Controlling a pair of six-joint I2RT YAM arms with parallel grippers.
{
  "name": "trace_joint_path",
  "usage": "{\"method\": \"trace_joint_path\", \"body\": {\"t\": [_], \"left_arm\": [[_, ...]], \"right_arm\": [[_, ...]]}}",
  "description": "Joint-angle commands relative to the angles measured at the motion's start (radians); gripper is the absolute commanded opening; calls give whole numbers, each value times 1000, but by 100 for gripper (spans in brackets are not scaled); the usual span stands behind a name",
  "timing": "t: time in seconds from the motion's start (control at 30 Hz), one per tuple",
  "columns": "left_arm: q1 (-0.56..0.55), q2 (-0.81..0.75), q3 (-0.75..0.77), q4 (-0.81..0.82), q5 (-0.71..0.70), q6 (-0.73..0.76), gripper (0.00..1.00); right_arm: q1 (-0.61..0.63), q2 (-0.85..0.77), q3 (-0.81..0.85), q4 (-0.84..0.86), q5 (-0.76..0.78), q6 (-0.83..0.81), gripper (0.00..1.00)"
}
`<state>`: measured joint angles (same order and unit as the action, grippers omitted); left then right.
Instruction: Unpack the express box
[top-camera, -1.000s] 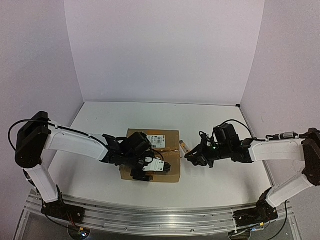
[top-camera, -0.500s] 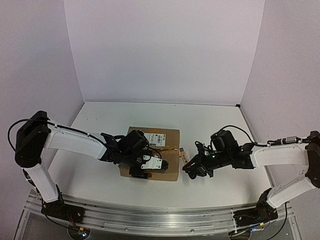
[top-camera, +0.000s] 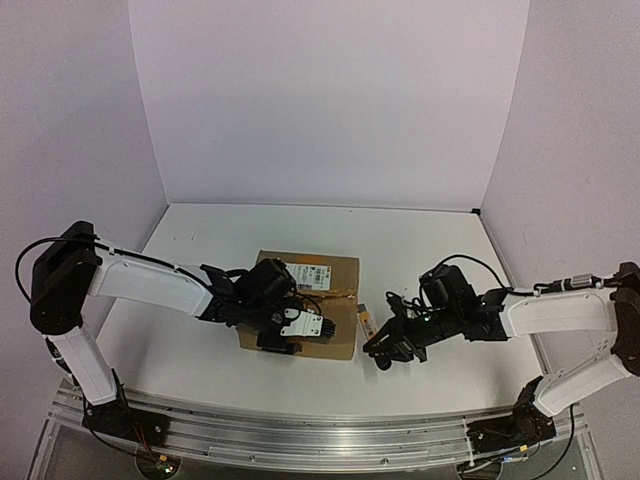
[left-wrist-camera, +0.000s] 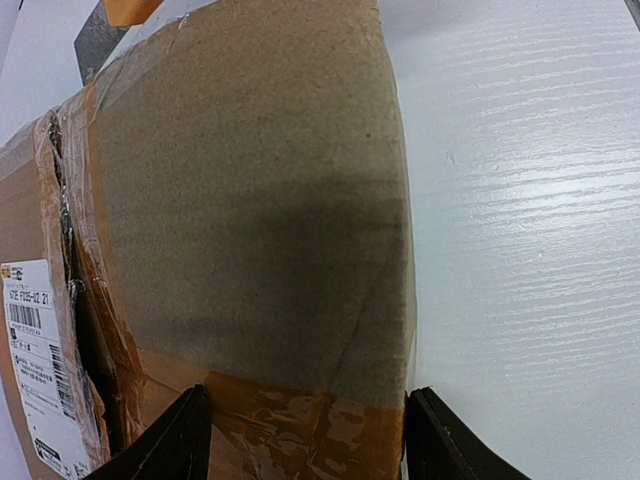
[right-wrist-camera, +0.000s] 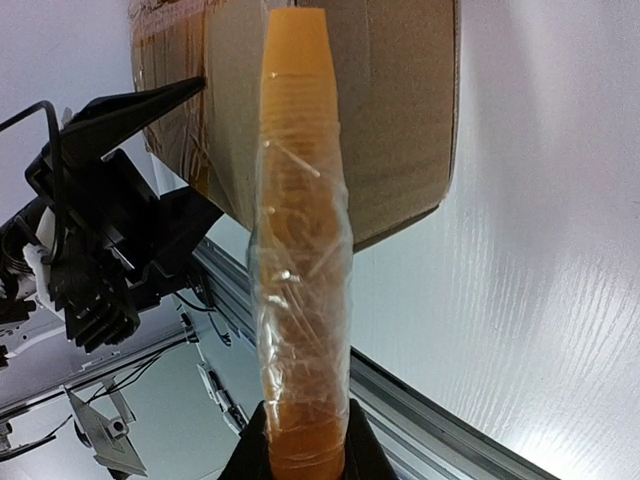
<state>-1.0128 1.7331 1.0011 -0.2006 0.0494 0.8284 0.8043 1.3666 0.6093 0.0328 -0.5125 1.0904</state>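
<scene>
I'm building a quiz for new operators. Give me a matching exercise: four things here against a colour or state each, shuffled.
1 express box
2 left gripper
3 right gripper
4 shipping label

A shut on a slim orange tool
B white, on the box top
C brown, taped
D jaws apart over the box

Pairs: 1-C, 2-D, 3-A, 4-B
</scene>
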Motion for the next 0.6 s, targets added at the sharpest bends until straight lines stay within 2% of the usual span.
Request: {"method": "trace_joint_path", "body": {"t": [0.0,0.2,0.43,0.57], "left_arm": [[31,-7,-21,58,-55,-12,65],[33,-7,-25,54,-56,-12,64],[35,-14,-40,50,-52,-3,64],[41,-35,-54,4,47,31,63]], "right_arm": [[78,8,-19,-88,-215,20,0],[125,14,-9,-87,-253,33,0],[127,-54,-28,-89,-233,74,0],[97,-159,-54,-144,-140,97,0]]}}
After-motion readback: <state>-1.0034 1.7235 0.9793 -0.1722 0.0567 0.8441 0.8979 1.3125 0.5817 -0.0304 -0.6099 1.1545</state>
